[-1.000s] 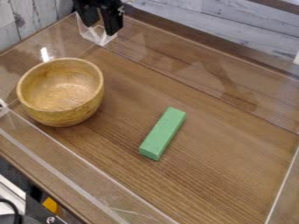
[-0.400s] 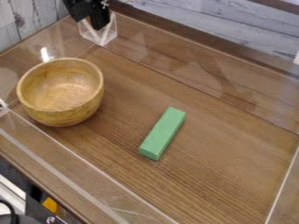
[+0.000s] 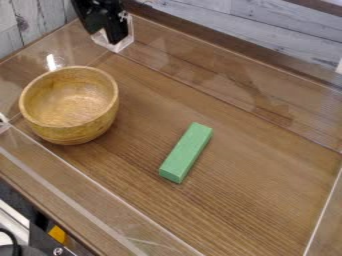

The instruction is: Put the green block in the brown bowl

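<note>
One gripper (image 3: 104, 22) at far edge, holding nothing; opening width cannot tell.

Gripper (image 3: 107, 20): matte black, blocky body; dark fingers (image 3: 118, 29) over a pale translucent part. Details blurred.

No legible text, labels, numbers — apparently none anywhere

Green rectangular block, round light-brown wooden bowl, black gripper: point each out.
green rectangular block (image 3: 186, 153), camera view, middle of its top face
round light-brown wooden bowl (image 3: 27, 119), camera view, front-left outer wall
black gripper (image 3: 107, 26), camera view, its lower end
</note>
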Robot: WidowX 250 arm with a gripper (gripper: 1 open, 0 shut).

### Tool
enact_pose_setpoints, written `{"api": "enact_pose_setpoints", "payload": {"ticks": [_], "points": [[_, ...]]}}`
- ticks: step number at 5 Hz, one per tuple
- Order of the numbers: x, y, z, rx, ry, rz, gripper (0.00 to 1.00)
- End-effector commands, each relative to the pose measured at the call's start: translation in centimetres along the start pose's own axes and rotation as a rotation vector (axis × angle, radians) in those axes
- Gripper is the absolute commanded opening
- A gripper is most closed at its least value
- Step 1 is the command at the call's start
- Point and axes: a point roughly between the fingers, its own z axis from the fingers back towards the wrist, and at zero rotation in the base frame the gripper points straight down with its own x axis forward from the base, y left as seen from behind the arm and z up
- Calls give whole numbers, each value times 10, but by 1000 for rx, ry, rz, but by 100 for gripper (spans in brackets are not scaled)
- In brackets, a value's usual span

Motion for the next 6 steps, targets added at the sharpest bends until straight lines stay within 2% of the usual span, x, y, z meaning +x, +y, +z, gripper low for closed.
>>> {"api": "enact_pose_setpoints", "payload": {"ticks": [1, 3, 5, 6], "points": [[-1, -4, 26, 62, -77, 34, 100], [15, -8, 19, 73, -85, 45, 100], [27, -6, 4, 91, -85, 71, 100], [33, -6, 1, 96, -88, 50, 100]]}}
